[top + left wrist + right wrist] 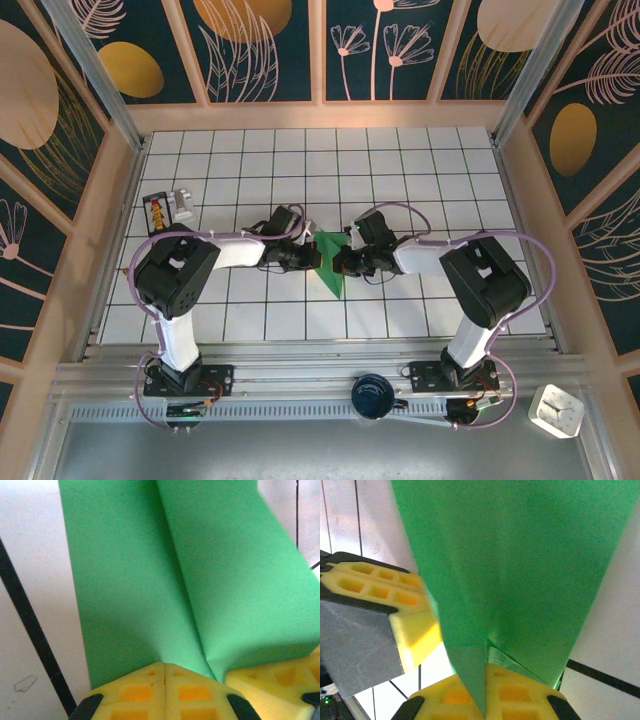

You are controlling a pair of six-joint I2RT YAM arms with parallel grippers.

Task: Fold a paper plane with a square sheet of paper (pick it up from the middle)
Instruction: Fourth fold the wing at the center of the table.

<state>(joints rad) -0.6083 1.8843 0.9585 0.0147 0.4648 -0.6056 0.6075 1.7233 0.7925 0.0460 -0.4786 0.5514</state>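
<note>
The green sheet of paper (331, 268) lies folded at mid-table as a narrow pointed wedge, like a paper plane, with its tip toward the near edge. A centre crease runs along it in the left wrist view (175, 580). My left gripper (313, 258) is at its left side. Its yellow fingertips (165, 669) are shut together against the paper, and no paper shows in the seam. My right gripper (346, 263) is at the right side, shut (485, 700) on a green flap (472, 670) that runs down between its pads. The left gripper's finger (375, 587) shows beside it.
A small black and white box (170, 208) sits at the table's far left. On the front rail are a dark blue round object (372, 393) and a white block (556, 410). Wooden walls enclose the white tiled table (400, 170) on three sides.
</note>
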